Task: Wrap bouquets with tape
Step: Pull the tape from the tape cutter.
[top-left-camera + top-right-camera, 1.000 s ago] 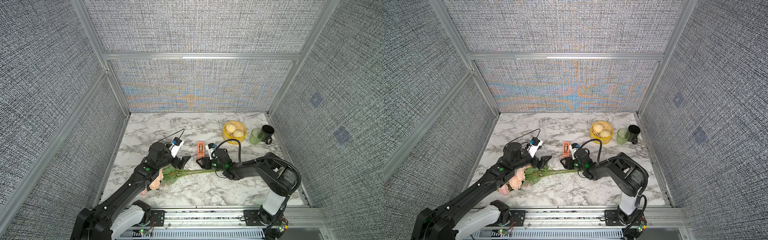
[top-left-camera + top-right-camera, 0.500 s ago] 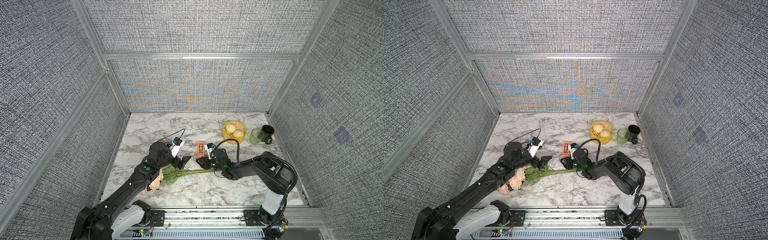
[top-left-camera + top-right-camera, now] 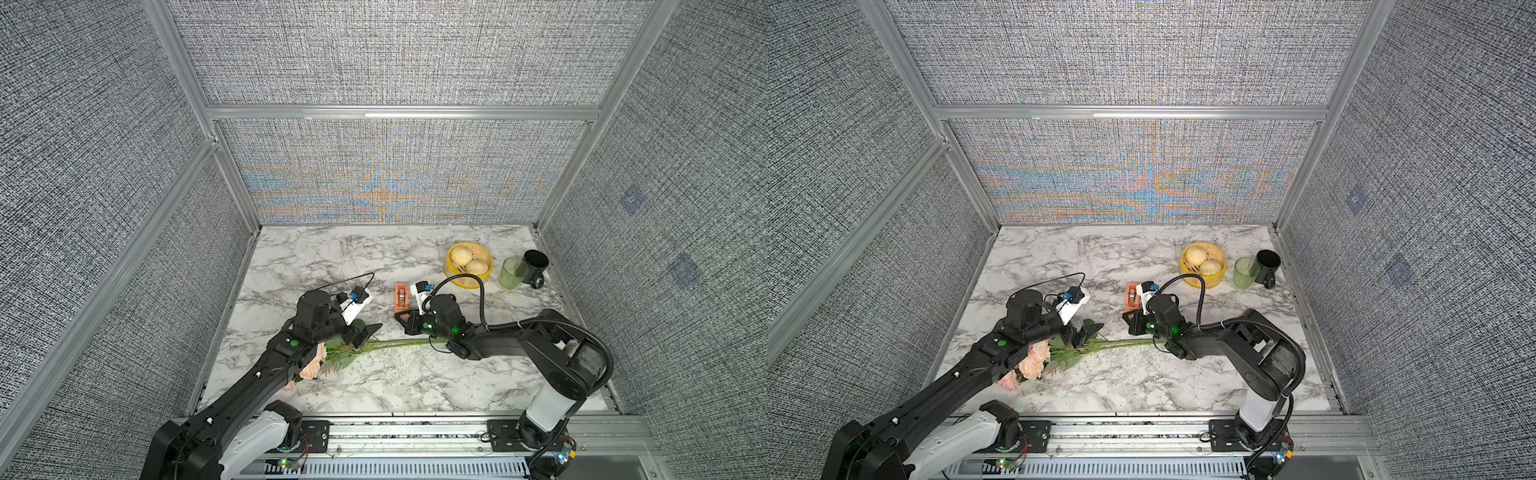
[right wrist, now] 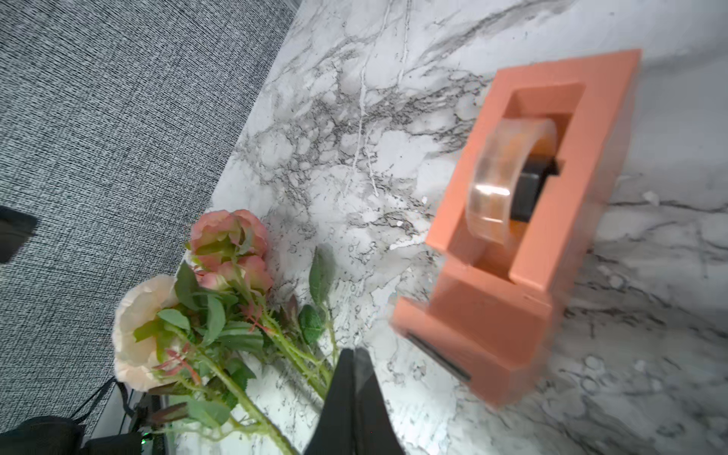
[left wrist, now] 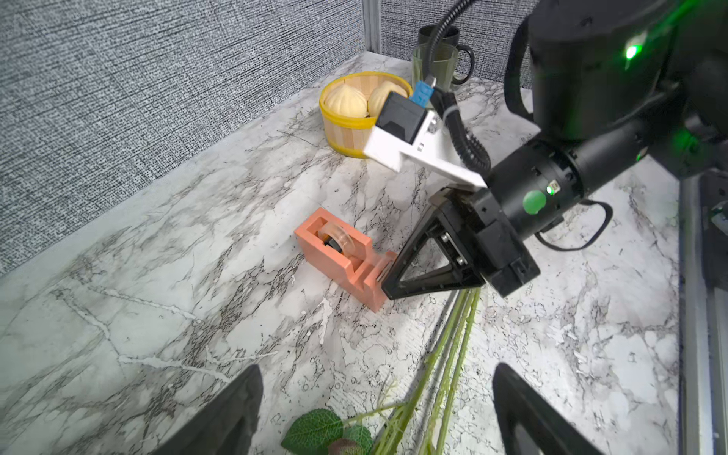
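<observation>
The bouquet lies flat on the marble with its pink and peach roses [image 3: 1034, 361] toward the left arm and its long green stems [image 3: 395, 344] running right. My left gripper [image 5: 376, 368] hovers open over the stems [image 5: 453, 346] near the leaves, one finger on each side. The salmon-orange tape dispenser [image 3: 401, 297] stands just beyond the stems, its clear roll [image 4: 496, 189] seated in it. My right gripper [image 4: 354, 356] is shut, its tips right at the dispenser's cutter end [image 5: 380, 272]. Whether a tape end is pinched between them cannot be told.
A round yellow steamer basket [image 3: 469, 283] with two buns stands at the back right, beside a green cup [image 3: 512, 273] and a black mug [image 3: 536, 266]. Grey fabric walls enclose three sides. A metal rail [image 3: 415, 428] runs along the front edge.
The right gripper's fingers have closed from partly open to shut beside the dispenser's cutter end. The left gripper has shifted and turned slightly, and the bouquet has stayed where it was.
</observation>
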`<state>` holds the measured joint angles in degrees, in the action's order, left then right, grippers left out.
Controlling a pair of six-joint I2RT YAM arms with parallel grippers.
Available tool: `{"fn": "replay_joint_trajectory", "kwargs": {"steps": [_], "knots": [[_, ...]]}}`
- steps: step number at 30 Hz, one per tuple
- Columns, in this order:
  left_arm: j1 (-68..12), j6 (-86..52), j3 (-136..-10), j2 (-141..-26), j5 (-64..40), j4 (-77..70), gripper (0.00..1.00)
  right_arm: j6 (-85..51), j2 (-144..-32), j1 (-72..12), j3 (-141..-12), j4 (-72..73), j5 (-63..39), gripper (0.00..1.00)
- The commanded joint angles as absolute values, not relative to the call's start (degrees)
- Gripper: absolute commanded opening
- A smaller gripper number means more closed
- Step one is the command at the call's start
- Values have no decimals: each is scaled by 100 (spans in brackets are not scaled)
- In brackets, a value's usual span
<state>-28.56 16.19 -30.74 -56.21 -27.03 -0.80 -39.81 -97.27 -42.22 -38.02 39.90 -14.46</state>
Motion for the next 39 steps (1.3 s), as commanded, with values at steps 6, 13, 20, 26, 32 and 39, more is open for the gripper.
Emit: {"fn": "replay_joint_trajectory", "kwargs": {"steps": [6, 13, 20, 26, 32, 39], "knots": [[-2878, 2847, -2519, -5291, -3718, -667, 93, -3864, -9252, -4211, -4335, 2866, -1566, 0], [-3105, 3321, -2374, -5169, -3574, -554, 93, -4052, -9072, -4192, -4579, 2405, -1721, 0], [-3286, 3717, -2473, -5229, -3357, -279, 92, -4094, -8865, -4193, -4632, 2157, -1753, 0], [-3592, 4047, -2586, -5192, -2939, 227, 91, -4214, -8653, -4193, -4644, 1912, -1747, 0], [-3775, 4343, -2479, -5356, -2544, 385, 91, -4298, -8519, -4192, -4693, 1611, -1707, 0], [-3911, 4870, -2600, -6130, -2017, 480, 89, -4355, -8535, -4192, -4656, 1594, -1589, 0]]}}
